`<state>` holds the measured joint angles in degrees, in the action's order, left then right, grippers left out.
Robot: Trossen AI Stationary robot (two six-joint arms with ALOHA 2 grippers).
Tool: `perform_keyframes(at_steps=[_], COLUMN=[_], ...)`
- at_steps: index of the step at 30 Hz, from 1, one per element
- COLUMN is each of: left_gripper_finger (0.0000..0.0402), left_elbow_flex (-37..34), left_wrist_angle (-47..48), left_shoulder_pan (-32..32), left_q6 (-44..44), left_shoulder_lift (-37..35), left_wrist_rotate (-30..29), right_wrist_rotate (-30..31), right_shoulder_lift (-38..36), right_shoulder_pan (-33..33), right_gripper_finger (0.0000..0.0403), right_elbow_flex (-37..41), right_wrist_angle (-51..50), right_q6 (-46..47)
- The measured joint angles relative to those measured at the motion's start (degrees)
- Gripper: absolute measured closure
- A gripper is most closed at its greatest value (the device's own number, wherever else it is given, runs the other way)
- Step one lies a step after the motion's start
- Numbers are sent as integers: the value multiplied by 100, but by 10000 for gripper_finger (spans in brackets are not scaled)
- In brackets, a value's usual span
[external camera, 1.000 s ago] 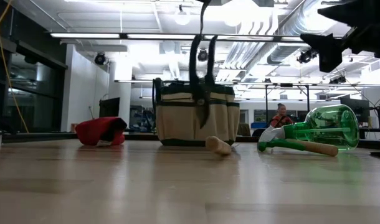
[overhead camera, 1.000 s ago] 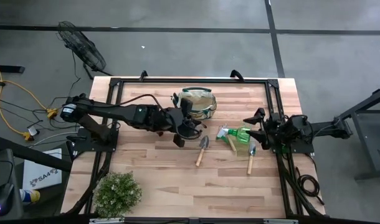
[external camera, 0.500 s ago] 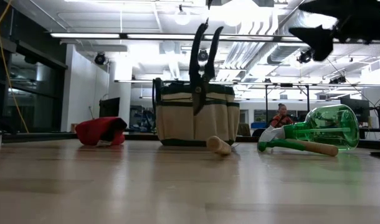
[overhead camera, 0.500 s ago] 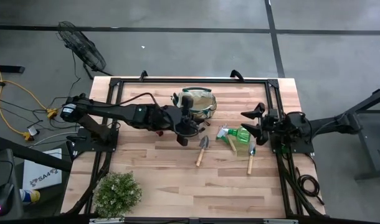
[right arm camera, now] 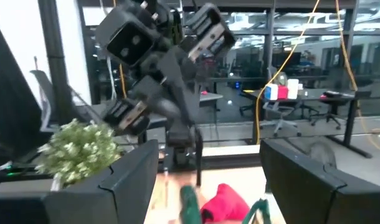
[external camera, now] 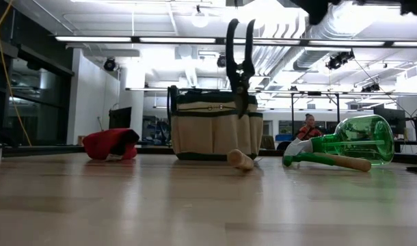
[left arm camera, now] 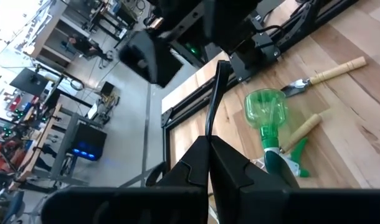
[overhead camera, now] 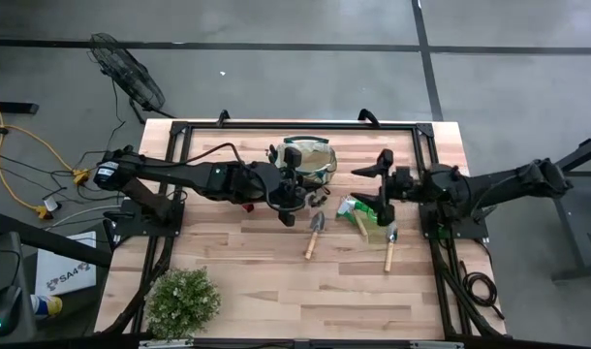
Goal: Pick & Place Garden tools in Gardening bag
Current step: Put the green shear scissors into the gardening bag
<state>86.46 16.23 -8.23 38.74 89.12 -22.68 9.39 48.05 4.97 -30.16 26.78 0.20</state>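
My left gripper [overhead camera: 292, 197] is shut on dark pruning shears [external camera: 240, 68], which hang tip down just in front of the beige and green bag [overhead camera: 308, 159], also in the low view [external camera: 215, 126]. My right gripper [overhead camera: 383, 180] is open and empty above the green sprayer [overhead camera: 370, 208]. A wooden-handled trowel [overhead camera: 315, 236] lies on the table near the bag. A second trowel [overhead camera: 389, 247] and another wooden-handled tool [overhead camera: 358, 224] lie by the sprayer. My left gripper pinches one thin dark bar of the shears [left arm camera: 210, 127] between its shut fingers [left arm camera: 230, 168]; the bar runs on past the fingertips. The shears hang clear of the table, tip down [external camera: 241, 109]. The place of contact lies above the low view.
A bushy plant [overhead camera: 182, 301] stands at the near left corner. A red soft thing [external camera: 110, 145] lies on the table under my left arm. A black frame [overhead camera: 426, 184] runs along the table's edges. Bare wood lies at the near middle.
My left gripper has risen and gone a little to the right, carrying the shears higher and further right across the bag's front. My right gripper has gone from the table's right edge toward its middle and now stands over the sprayer.
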Motion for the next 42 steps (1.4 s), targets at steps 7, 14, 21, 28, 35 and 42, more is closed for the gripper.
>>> perform_keyframes(at_steps=[7, 14, 21, 28, 35, 42], left_gripper_finger=[401, 401, 401, 401, 401, 401], left_elbow_flex=[0, 0, 0, 0, -2, -2], left_wrist_angle=[9, -91, -312, -324, -524, -616], left_shoulder_pan=[0, 0, 0, 0, 2, 138], left_q6=[-15, -34, -417, -955, -1113, -1339], left_shoulder_lift=[0, 0, 0, 0, 0, 0], left_wrist_rotate=[4, -95, -105, -105, -39, 315], right_wrist_rotate=[-663, -1393, -1440, -1598, -1846, -1986], right_shoulder_lift=[760, 1332, 1495, 1487, 1524, 1528], right_shoulder_pan=[-344, -474, -472, -448, -450, -461], right_gripper_finger=[131, 131, 131, 131, 134, 159], right_elbow_flex=[-580, -871, -922, -926, -926, -926], right_wrist_angle=[-10, 147, 416, 780, 1075, 1220], right_q6=[-99, -368, -817, -1113, -1250, -1383])
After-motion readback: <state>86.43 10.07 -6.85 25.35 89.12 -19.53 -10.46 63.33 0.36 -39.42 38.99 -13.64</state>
